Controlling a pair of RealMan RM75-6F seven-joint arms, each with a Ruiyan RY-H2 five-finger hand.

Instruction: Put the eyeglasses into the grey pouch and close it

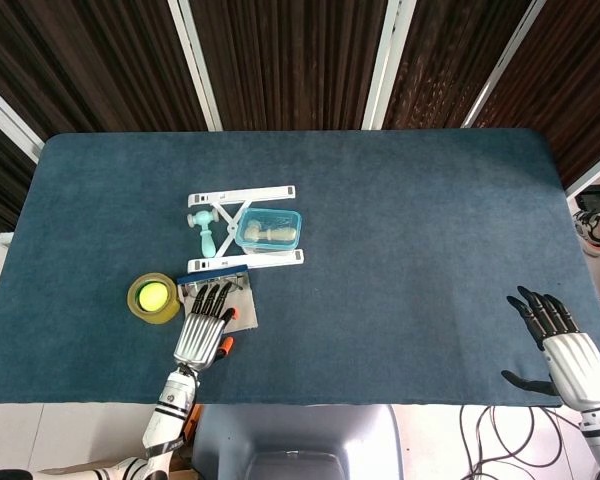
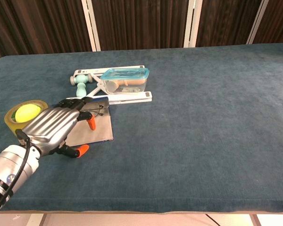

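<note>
Left hand [image 2: 54, 126], fingers spread and empty, over grey pouch [image 2: 95, 132] bearing eyeglasses [image 2: 95, 110], lower left; right hand [image 1: 565, 349] splayed, empty, lower right.

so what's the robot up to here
It is working on getting the eyeglasses into the grey pouch. The glasses lie on the pouch's far end, not inside it yet. The left robot hand is down on the pouch with fingers spread, holding nothing. The right robot hand waits open at the table's near right edge. A tape roll sits left of the pouch.
</note>
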